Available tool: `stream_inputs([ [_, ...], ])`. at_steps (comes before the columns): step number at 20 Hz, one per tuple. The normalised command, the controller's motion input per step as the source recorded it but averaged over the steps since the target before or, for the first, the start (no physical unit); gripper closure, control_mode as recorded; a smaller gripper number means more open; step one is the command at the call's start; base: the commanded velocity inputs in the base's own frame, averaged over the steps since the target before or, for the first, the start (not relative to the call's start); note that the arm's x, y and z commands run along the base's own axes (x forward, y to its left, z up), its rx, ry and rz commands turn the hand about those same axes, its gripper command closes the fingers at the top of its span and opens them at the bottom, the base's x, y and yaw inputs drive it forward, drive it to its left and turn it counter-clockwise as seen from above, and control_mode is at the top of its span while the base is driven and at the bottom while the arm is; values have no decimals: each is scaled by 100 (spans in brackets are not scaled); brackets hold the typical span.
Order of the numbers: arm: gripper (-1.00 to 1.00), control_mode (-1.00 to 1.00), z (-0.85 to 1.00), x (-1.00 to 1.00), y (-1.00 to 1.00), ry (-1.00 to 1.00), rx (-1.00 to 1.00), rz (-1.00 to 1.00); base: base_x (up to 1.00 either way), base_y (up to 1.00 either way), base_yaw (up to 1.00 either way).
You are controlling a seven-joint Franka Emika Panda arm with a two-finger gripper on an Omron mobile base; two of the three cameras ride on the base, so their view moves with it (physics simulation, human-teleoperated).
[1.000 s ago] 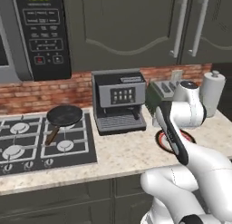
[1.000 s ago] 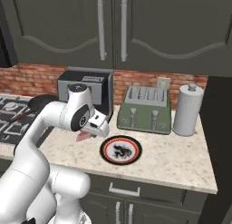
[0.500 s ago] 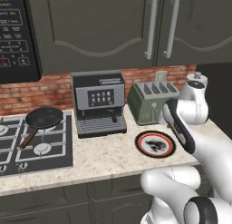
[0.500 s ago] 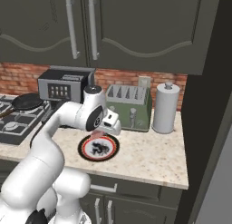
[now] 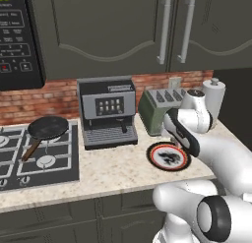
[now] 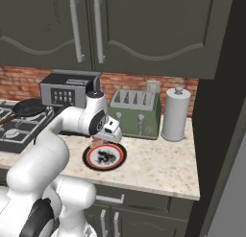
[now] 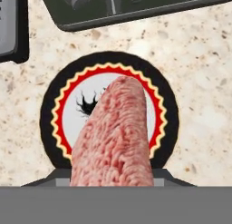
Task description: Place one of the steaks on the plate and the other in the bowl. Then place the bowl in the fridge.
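— Red-pink meat hung from my fingers (image 7: pixel 111 184), which were clamped on one steak (image 7: pixel 113 137); it dangled right above the plate (image 7: pixel 54 123) on the bench (image 7: pixel 199 51).

— How far along was the job?

— Early, I judged. Nothing lay on the plate yet. The other steak, the bowl and the fridge trip all remained.

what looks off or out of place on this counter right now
Nothing is spilled, tipped or damaged. The one unusual sight is a raw steak hanging from the gripper over the plate, not yet lying on it. The toaster and coffee machine stand upright.
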Motion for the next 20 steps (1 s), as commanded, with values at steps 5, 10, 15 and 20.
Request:
stream_inputs([
  [5,100,-100,-59,4,0,13,0,0,0,0,0],
  [10,100,-100,-31,20,0,2,0,0,0,0,0],
  [15,100,-100,-33,17,0,1,0,0,0,0,0],
  [20,100,-100,-24,13,0,0,1,0,0,0,0],
])
